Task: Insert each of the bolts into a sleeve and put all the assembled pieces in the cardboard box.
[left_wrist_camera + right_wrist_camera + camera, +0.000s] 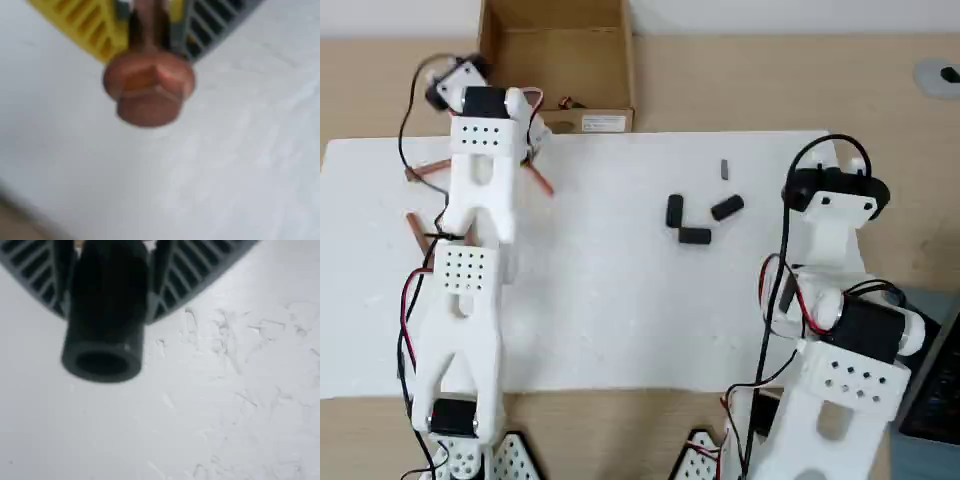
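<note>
Left wrist view: grips a copper bolt [149, 90] in the left pincer [150, 30], head outward, above white sheet [225, 175]. Right wrist view: clamps a black sleeve [105, 340] in the right pincer [107, 270], bore outward.

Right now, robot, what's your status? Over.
Left end effector shut on copper bolt. Right end effector shut on black sleeve. Bolt not yet in sleeve. Three spare sleeves lie between the arms.

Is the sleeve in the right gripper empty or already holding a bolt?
Empty at its visible end: the sleeve in the right gripper shows an open dark bore; the left gripper holds a bolt.
</note>
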